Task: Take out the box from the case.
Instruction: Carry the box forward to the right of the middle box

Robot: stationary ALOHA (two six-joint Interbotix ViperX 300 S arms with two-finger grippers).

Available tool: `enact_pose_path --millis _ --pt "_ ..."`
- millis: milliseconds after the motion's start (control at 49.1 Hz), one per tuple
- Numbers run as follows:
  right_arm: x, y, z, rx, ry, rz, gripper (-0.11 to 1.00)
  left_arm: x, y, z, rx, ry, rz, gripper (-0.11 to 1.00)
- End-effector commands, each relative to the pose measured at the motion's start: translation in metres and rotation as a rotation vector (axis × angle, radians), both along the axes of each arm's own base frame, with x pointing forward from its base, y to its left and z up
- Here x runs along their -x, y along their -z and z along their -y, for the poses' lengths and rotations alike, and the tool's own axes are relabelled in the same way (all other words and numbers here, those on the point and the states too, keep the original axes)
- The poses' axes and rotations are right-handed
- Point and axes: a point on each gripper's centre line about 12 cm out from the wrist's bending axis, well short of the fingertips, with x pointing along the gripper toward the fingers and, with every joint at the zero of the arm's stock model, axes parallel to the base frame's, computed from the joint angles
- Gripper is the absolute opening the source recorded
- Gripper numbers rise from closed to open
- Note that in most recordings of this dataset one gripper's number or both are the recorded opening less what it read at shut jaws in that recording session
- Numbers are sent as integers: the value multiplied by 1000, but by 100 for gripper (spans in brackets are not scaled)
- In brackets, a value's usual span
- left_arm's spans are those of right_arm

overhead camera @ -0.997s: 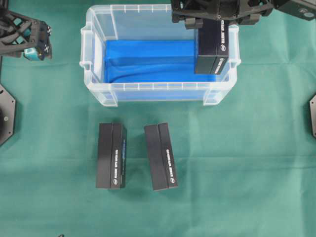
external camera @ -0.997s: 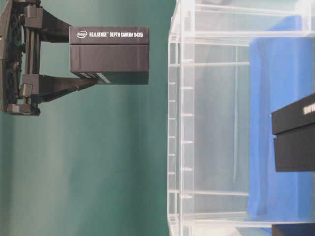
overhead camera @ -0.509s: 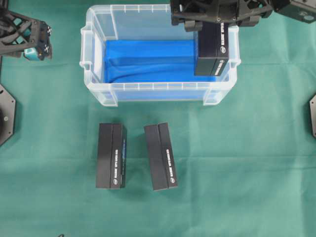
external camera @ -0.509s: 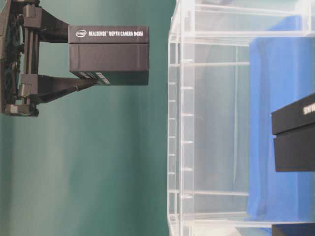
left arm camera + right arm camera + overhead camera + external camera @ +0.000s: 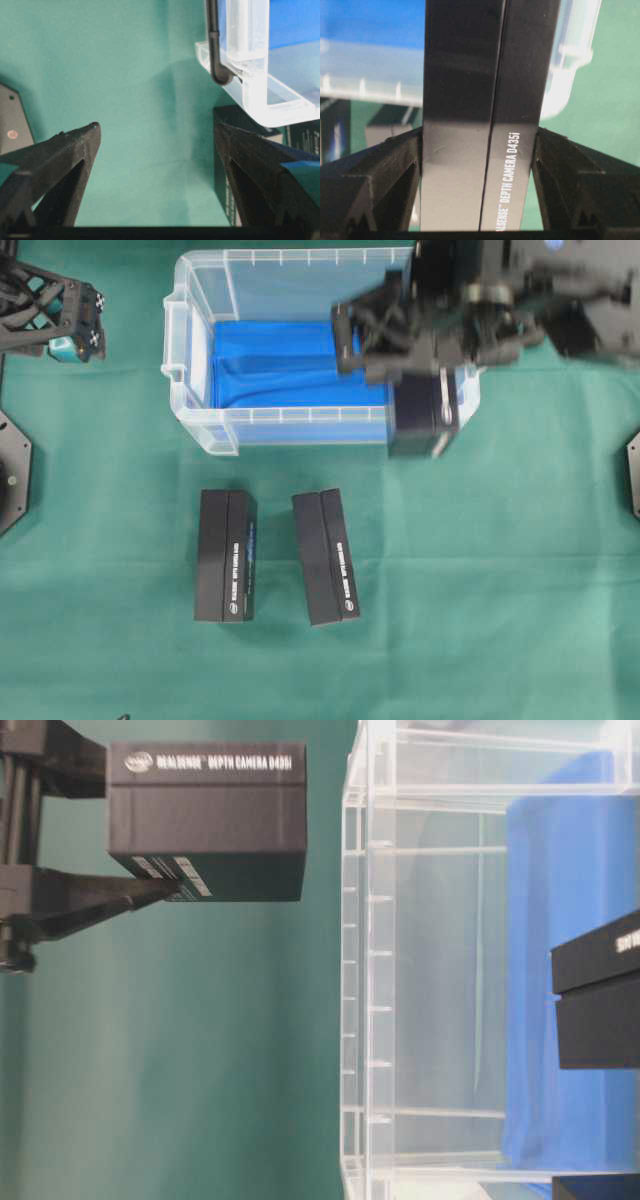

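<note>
Black rectangular cardboard box (image 5: 422,415) clamped between right pincer (image 5: 479,150) fingers, hanging above front right rim of translucent clear plastic case (image 5: 200,425) with blue cloth lining.

Risk: box bottom clipping rim if lowered early; slipping from side grip.

Left pincer (image 5: 155,150) wide, empty, over green desk (image 5: 500,590).

Versus a second ago: box swung from inside case outline toward front wall; arm blurred.

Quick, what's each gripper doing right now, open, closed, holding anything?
Left gripper: open, holding nothing.
Right gripper: shut on the black box, above the case's front rim.
</note>
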Motion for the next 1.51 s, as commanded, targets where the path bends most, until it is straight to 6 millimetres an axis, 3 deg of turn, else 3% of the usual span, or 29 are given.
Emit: enact_pose_path --millis 0,427,753,1058,1486 --pt "8 -22 -19 6 -15 58 66 0 -5 0 -9 4 15 98" --pt "12 -19 -88 -26 7 66 66 -1 -5 2 -8 11 15 98" --pt "10 -14 -93 -10 9 58 66 -1 -5 5 -6 16 16 98" --pt "-6 37 -106 -28 -5 33 66 -2 -4 6 -5 22 15 98" --pt "4 120 -126 -75 2 -11 66 -3 -4 6 -7 31 12 98"
